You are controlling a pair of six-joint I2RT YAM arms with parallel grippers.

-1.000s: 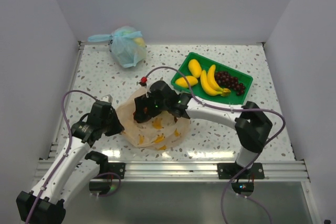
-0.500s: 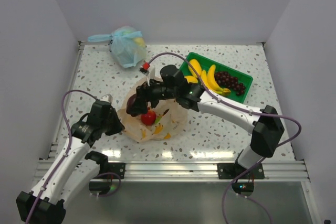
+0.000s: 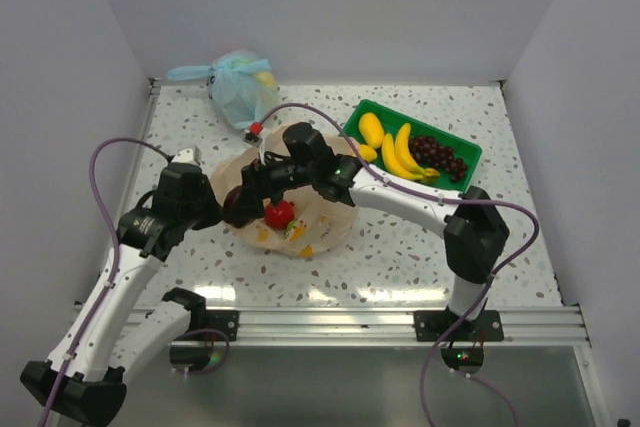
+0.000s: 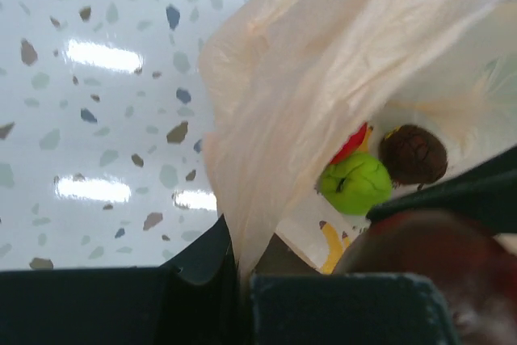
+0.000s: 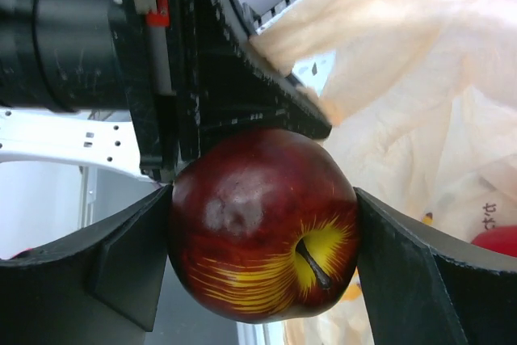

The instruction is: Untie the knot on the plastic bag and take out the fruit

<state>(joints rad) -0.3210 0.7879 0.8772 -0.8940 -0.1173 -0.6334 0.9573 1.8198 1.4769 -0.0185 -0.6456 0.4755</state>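
Nearest the bottom of the top view, the left gripper point(image 3: 210, 211) is clamped tight on the rim of the plastic bag point(image 3: 325, 227). It's come up and slightly left in the frame compared with a second ago, so the bag's mouth is hoisted open instead of lying flat. Can't see a knot anywhere, so I'd call that part done.

Just right of it, the right gripper point(image 3: 243, 205) was buried in the bag a second ago. Now it's up out of the plastic with its jaws spread wide around a dark red apple point(image 5: 242, 208), snug on both sides. So another fruit is basically out and only needs carrying over.

Still down in the bag: a lime point(image 4: 355, 183), a brown piece point(image 4: 413, 153) and a brighter red fruit point(image 3: 279, 214), so not finished yet.

Further back, upper right, the green tray point(image 3: 440, 136) already has the bananas point(image 3: 400, 157), mango point(image 3: 371, 129) and grapes point(image 3: 438, 155). The blue bag point(image 3: 240, 87) sits at the far top, tied.
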